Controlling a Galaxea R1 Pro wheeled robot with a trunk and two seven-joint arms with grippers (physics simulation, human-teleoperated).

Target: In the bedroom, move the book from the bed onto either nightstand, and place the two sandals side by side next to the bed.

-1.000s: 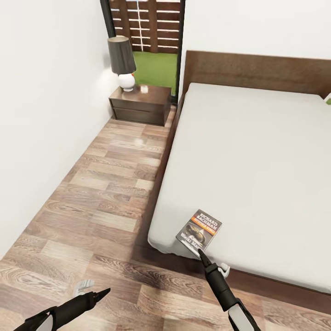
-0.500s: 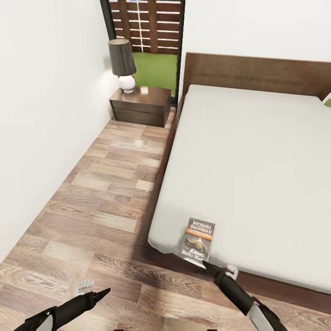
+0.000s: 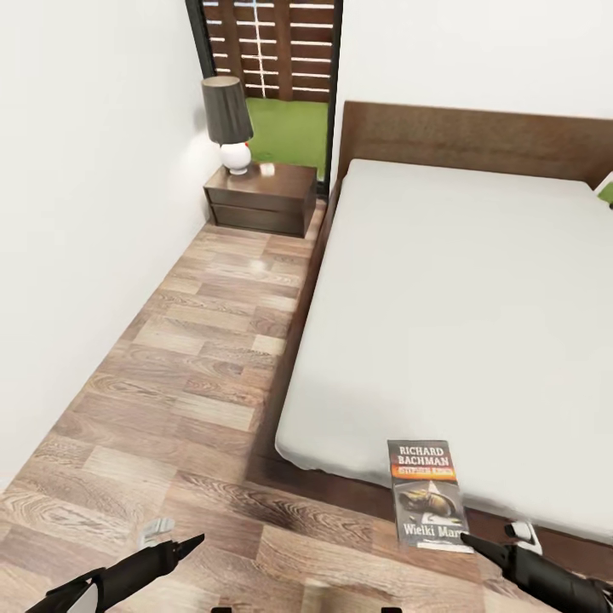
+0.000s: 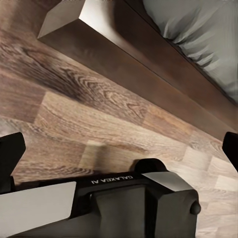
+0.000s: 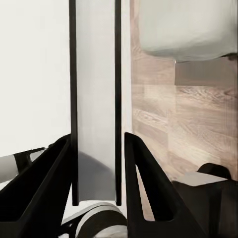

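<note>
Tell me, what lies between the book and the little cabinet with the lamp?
In the head view, only bare wood floor and the bed's corner separate the book from the nightstand.

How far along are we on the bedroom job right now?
Nothing is finished yet. In hand: the right end effector grips the book by its near edge, and the book overhangs the foot of the bed. The left end effector is open and empty. Left to do: carry the book to the nightstand, then set both sandals side by side next to the bed.
</note>
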